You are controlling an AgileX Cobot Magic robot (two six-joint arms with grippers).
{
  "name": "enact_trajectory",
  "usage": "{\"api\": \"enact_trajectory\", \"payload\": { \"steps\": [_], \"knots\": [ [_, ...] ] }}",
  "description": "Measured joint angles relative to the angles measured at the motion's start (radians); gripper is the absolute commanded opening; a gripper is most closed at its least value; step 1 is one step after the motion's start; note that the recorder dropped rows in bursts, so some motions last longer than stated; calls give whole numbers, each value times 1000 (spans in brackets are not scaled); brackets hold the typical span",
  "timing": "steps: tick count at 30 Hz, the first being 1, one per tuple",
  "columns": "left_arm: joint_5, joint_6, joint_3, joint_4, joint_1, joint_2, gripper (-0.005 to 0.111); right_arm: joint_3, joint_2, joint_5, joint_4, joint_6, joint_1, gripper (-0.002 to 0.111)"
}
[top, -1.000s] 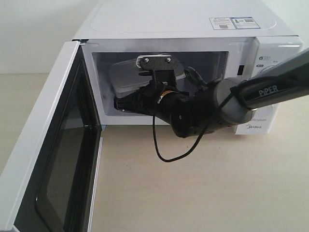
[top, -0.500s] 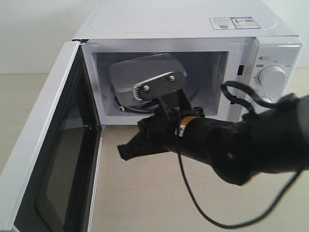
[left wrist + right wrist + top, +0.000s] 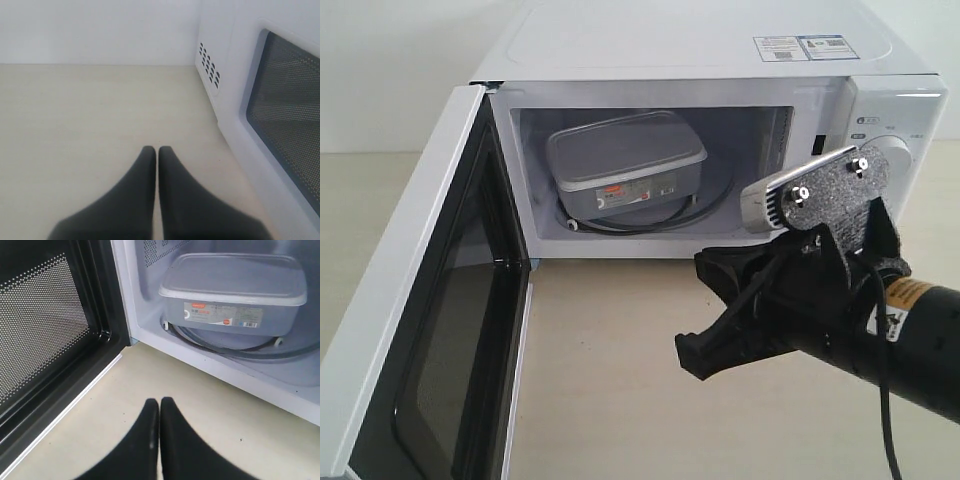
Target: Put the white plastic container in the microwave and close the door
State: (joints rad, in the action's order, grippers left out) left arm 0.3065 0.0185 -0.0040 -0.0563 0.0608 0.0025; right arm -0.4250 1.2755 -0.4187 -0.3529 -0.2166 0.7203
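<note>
Backed out of the microwave point(image 3: 700, 40) to lower right, my right pincer point(image 3: 159, 412) is pressed together and empty, the container point(image 3: 625, 160) sits inside at upper centre, and the open door point(image 3: 430, 300) at left could hit me if swung now.

You're looking at the white plastic container point(image 3: 625, 160): it's reading as translucent and smooth. The microwave point(image 3: 700, 40) shell is showing smooth white with a soft sheen. The door point(image 3: 45, 325) is showing perforated dark mesh inside glossy black trim. The table point(image 3: 620, 380) is looking pale and matt, with faint wood grain. The left gripper point(image 3: 158, 149) and right gripper point(image 3: 159, 401) are reading matt black.
</note>
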Motion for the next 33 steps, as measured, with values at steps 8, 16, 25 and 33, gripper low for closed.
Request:
{"api": "enact_trajectory", "payload": {
  "steps": [8,16,25,33],
  "knots": [
    [0,0,0,0,0,0,4,1,0,-12,0,-15,0,0],
    [0,0,0,0,0,0,4,5,-218,118,2,68,-162,0],
    [0,0,0,0,0,0,4,25,-678,510,-2,-15,-638,0],
    [0,0,0,0,0,0,4,278,-1020,517,-3,-72,-753,0]
  ]
}}
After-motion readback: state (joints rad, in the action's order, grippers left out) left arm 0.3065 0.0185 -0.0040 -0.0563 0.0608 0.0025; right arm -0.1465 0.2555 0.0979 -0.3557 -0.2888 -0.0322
